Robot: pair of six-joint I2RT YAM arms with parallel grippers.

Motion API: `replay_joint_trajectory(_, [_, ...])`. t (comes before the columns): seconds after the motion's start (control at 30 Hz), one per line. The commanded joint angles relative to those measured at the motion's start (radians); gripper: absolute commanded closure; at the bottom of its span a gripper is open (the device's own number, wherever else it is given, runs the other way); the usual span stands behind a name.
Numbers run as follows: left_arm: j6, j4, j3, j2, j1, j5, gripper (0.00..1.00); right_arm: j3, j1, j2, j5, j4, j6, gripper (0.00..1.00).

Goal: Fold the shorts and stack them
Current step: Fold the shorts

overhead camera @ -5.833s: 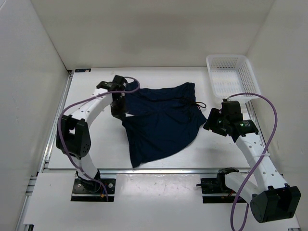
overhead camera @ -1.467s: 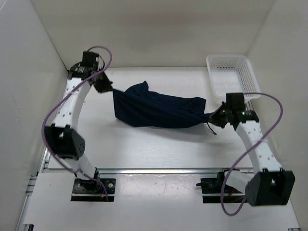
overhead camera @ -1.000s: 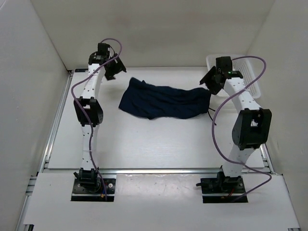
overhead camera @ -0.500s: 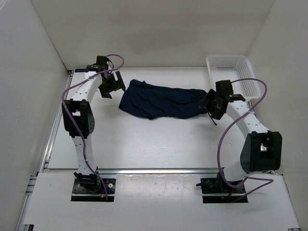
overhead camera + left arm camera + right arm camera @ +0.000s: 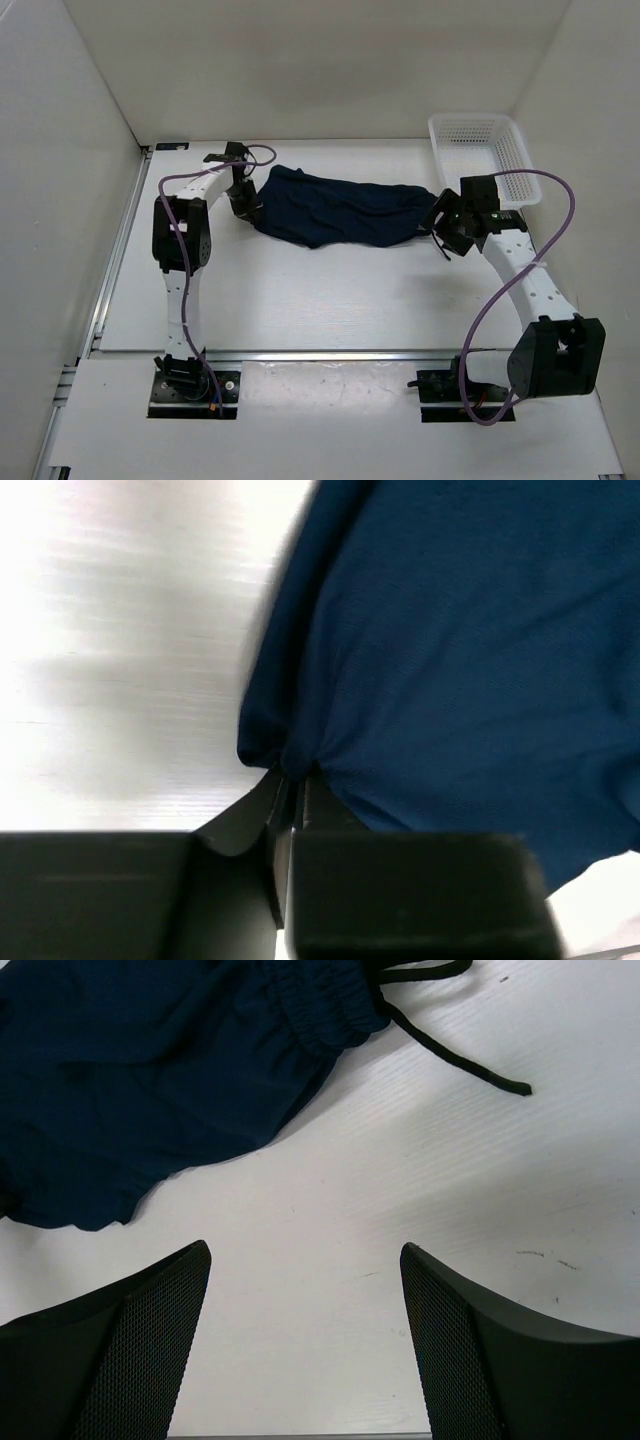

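The fold looks roughly half made, by my reading: the navy shorts (image 5: 340, 212) lie on the table (image 5: 330, 310) as a long, rumpled band that seems doubled over lengthwise. A crosswise fold, some smoothing and the stacking itself are not yet done. Taken from the left, the left tool (image 5: 288, 780) sits at the end of the band farthest from the white mesh basket (image 5: 480, 150). Its wrist view shows the two fingers closed tight on a small pinch of the shorts' edge, with the fabric spreading away from the tips. The band then runs toward the basket's side of the table and stops short of it, just clear of the basket's wall and a little nearer the arm bases than the basket stands. At that end are the gathered waistband (image 5: 320, 1000) and the thin drawstring (image 5: 450, 1055), which trails loose on the bare table. The right tool (image 5: 305, 1248) hangs just beside this end with its fingers spread wide and nothing between them. The cloth lies ahead of its tips and toward the left finger, close but not touching.
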Motion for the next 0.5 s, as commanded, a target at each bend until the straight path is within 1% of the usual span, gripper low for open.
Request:
replay_joint_trajectory(0.0, [-0.023, 0.017, -0.054, -0.058, 0.029, -0.024, 0.89, -0.006, -0.005, -0.037, -0.005, -0.029, -0.020, 0.19])
replay_joint_trajectory(0.07, [-0.049, 0.017, -0.097, -0.101, 0.053, -0.093, 0.89, -0.015, -0.005, -0.060, -0.005, -0.039, -0.020, 0.19])
replay_joint_trajectory(0.1, [-0.063, 0.017, -0.123, -0.155, 0.075, -0.122, 0.89, -0.015, -0.005, -0.060, -0.005, -0.039, -0.020, 0.19])
replay_joint_trajectory(0.13, [-0.084, 0.026, -0.186, -0.186, 0.087, -0.147, 0.89, -0.026, -0.005, -0.074, -0.014, -0.039, -0.029, 0.19])
replay_joint_trajectory(0.27, [-0.103, 0.069, -0.362, -0.344, 0.161, -0.163, 0.89, -0.050, -0.005, -0.085, -0.046, -0.048, -0.051, 0.19])
replay_joint_trajectory(0.33, [-0.103, 0.083, -0.434, -0.422, 0.193, -0.163, 0.89, -0.081, -0.005, -0.065, -0.098, -0.033, -0.061, 0.18])
replay_joint_trajectory(0.4, [-0.091, 0.083, -0.465, -0.462, 0.202, -0.163, 0.89, -0.098, -0.005, -0.039, -0.142, -0.010, -0.061, 0.18])
replay_joint_trajectory(0.47, [-0.091, 0.083, -0.508, -0.517, 0.211, -0.178, 0.89, -0.112, -0.005, 0.018, -0.247, 0.053, -0.051, 0.18])
